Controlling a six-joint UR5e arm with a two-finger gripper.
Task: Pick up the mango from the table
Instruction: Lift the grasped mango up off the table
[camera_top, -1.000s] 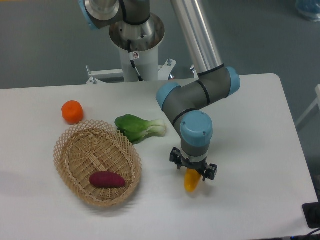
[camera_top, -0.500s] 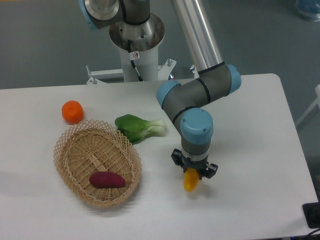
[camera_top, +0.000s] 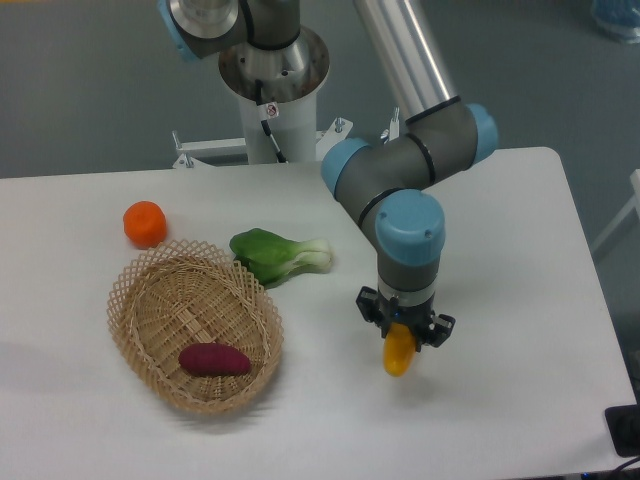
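One smooth yellow-orange mango (camera_top: 399, 353) hangs end-down near the front of the white rounded-corner table (camera_top: 520, 300), pinched at its top between the black fingers of the two-finger gripper (camera_top: 405, 332), and because only that upper end is clamped, I judge a quick swing could let the slick fruit pivot or slide out and drop. Farther left sits a woven wicker basket (camera_top: 150, 300) holding a purple sweet potato (camera_top: 214, 359), with a green bok choy (camera_top: 275, 254) and a round orange fruit (camera_top: 145, 223) behind it. No brand, label or writing is readable anywhere.
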